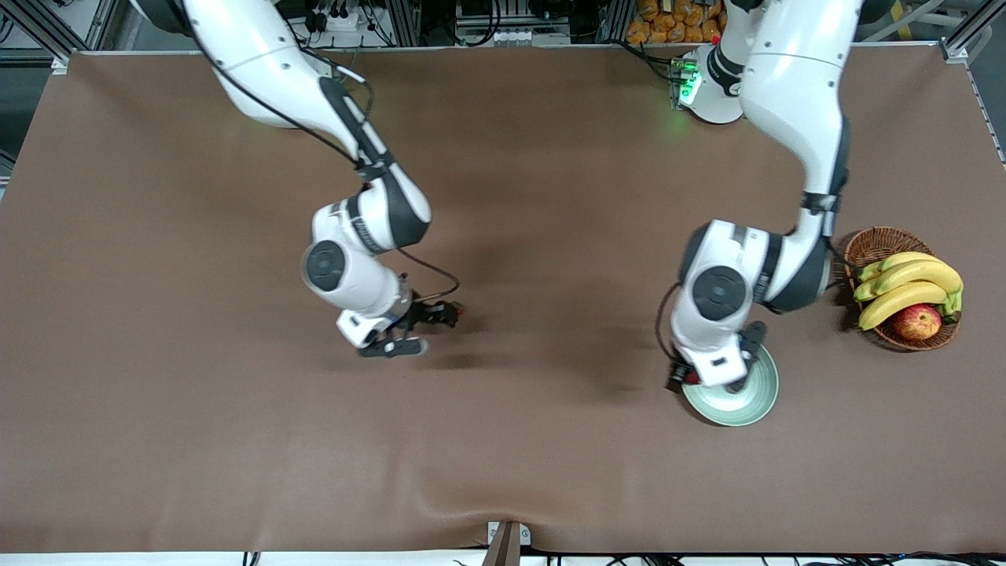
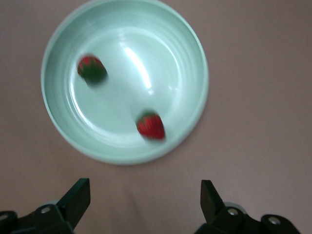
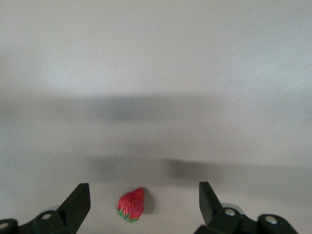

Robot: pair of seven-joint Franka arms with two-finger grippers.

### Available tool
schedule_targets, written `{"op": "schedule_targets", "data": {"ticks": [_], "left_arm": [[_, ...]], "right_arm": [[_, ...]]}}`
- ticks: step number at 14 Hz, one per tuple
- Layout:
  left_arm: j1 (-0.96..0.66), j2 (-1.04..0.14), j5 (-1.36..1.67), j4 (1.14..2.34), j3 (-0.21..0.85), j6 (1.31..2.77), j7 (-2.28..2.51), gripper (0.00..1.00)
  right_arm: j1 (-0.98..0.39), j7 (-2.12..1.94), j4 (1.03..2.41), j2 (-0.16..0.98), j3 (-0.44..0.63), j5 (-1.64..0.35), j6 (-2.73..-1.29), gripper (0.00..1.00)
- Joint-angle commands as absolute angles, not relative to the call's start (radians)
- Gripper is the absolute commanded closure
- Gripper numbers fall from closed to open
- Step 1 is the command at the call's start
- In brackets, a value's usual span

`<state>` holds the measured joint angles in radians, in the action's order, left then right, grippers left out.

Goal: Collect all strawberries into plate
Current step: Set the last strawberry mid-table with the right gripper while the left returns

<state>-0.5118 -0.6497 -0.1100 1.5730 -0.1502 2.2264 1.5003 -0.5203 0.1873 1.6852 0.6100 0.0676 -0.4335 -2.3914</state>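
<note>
The pale mint-green plate lies toward the left arm's end of the table. In the left wrist view the plate holds two strawberries, one near its rim and one nearer its middle. My left gripper is open and empty, up over the plate's edge. The third strawberry lies on the brown table between the open fingers of my right gripper. In the front view the right gripper is low over the table's middle and hides that berry.
A brown wicker basket with bananas and a red-yellow apple stands beside the plate, closer to the left arm's end of the table. The brown cloth has a ripple at its near edge.
</note>
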Motion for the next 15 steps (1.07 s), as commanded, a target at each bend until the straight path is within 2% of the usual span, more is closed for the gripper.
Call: {"op": "schedule_targets", "data": {"ticks": [1, 3, 6, 8, 12, 15], "left_arm": [[-0.581, -0.655, -0.092, 1.525, -0.131, 2.210, 1.514, 0.00], [-0.610, -0.701, -0.072, 1.453, -0.088, 2.212, 1.563, 0.00], [-0.699, -0.781, -0.069, 1.332, -0.060, 2.229, 1.621, 0.00], [-0.767, -0.843, -0.072, 1.281, -0.063, 2.288, 1.673, 0.00], [-0.880, -0.934, -0.081, 1.262, -0.095, 2.492, 1.666, 0.00], [-0.934, -0.968, -0.147, 1.262, -0.112, 2.545, 1.562, 0.00]], "right_arm": [[-0.428, 0.175, 1.701, 0.478, 0.061, -0.433, -2.234, 0.00], [-0.314, 0.176, 1.700, 0.372, 0.071, -0.387, -2.064, 0.00], [-0.122, 0.172, 1.643, 0.223, 0.072, -0.209, -1.787, 0.00], [-0.039, 0.157, 1.567, 0.178, 0.072, -0.114, -1.605, 0.00], [0.052, 0.046, 1.477, 0.137, 0.084, -0.087, -1.473, 0.00], [0.051, -0.030, 1.470, 0.066, 0.133, -0.060, -1.451, 0.00]]}}
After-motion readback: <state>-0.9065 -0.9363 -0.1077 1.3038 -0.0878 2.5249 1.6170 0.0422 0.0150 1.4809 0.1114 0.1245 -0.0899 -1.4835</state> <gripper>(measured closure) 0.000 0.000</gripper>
